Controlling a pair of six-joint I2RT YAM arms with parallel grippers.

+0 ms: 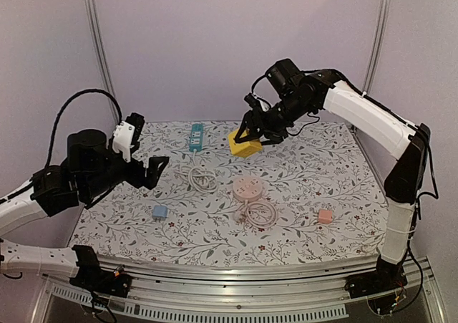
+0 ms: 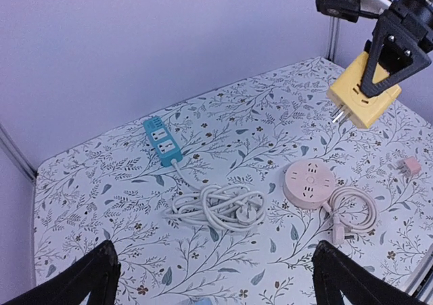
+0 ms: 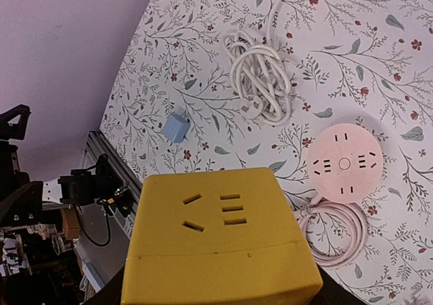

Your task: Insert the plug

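My right gripper (image 1: 252,138) is shut on a yellow cube adapter (image 1: 244,146) and holds it in the air above the back middle of the table. The cube fills the lower middle of the right wrist view (image 3: 220,241), its socket face toward the camera. In the left wrist view its metal prongs (image 2: 342,113) point down-left. A round pink socket hub (image 1: 247,189) with a coiled cord lies on the table below it. A teal power strip (image 1: 195,136) lies at the back with a white cord and plug (image 1: 201,178). My left gripper (image 1: 147,167) is open and empty at the left, off the table.
A small blue adapter (image 1: 159,211) lies at the front left. A small pink adapter (image 1: 325,215) lies at the front right. The floral tablecloth (image 1: 300,165) ends at a metal rail along the near edge. Frame posts stand at both back corners.
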